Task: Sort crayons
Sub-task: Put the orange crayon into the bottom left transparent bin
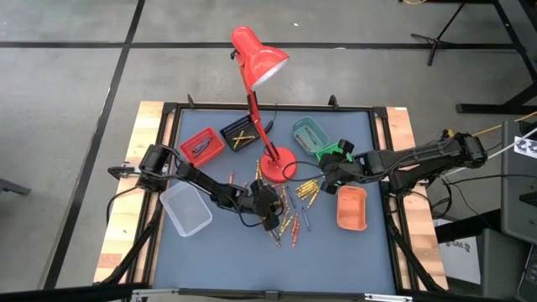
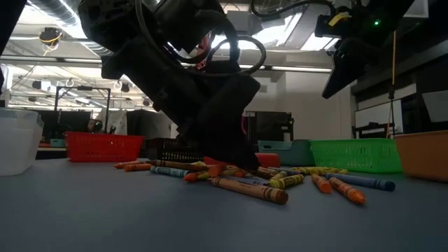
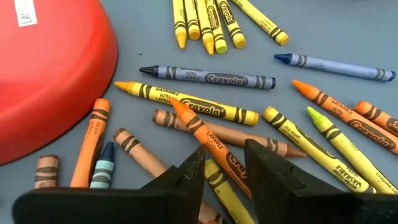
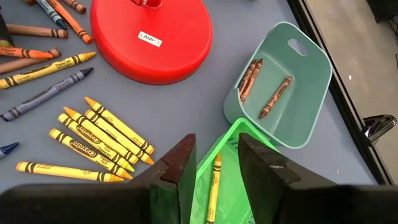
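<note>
Many crayons (image 1: 295,205) lie loose on the blue-grey mat in front of the red lamp's base (image 1: 277,164). My left gripper (image 3: 224,167) is low over this pile, slanting down, its fingers open. An orange crayon (image 3: 205,134) and a yellow one (image 3: 217,183) lie on the mat between the fingers; I cannot tell whether either finger touches them. My right gripper (image 4: 217,154) hangs open and empty above the green tray (image 4: 230,186), in which a yellow crayon (image 4: 214,180) lies. Brown crayons (image 4: 273,98) lie in the teal tray (image 4: 311,93).
The red desk lamp (image 1: 258,59) stands mid-table, its round base close to my left gripper. Red (image 1: 201,145) and black (image 1: 238,134) trays sit at the far left, a clear tray (image 1: 186,208) at the near left, an orange tray (image 1: 351,207) at the right.
</note>
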`<act>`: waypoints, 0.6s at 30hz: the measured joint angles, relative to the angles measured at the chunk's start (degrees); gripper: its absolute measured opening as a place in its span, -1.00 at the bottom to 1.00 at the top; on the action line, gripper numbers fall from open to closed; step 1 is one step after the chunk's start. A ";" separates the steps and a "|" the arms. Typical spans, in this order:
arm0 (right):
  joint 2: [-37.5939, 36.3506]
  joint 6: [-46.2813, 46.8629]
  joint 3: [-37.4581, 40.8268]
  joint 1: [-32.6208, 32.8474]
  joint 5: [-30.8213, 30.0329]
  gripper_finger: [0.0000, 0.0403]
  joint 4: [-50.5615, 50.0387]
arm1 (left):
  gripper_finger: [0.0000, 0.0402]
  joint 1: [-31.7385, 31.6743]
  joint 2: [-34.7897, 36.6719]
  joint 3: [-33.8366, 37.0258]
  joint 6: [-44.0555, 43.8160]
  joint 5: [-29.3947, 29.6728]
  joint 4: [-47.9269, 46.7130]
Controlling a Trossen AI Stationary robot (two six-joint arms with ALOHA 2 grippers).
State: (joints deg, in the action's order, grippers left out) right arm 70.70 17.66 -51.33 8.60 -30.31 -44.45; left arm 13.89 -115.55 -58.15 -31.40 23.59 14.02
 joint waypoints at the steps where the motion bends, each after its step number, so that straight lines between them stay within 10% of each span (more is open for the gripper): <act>1: 0.00 -0.01 0.00 0.01 -0.02 -0.42 -0.02 | -0.57 0.00 0.00 0.00 -0.02 -0.02 -0.02; 18: 0.00 0.01 0.00 0.01 0.82 -0.42 0.04 | -0.95 -0.15 0.04 0.00 0.02 0.00 0.24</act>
State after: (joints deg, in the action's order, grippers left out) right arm 70.70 17.68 -51.33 8.61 -29.49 -44.41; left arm 13.74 -115.50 -58.15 -31.38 23.59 14.26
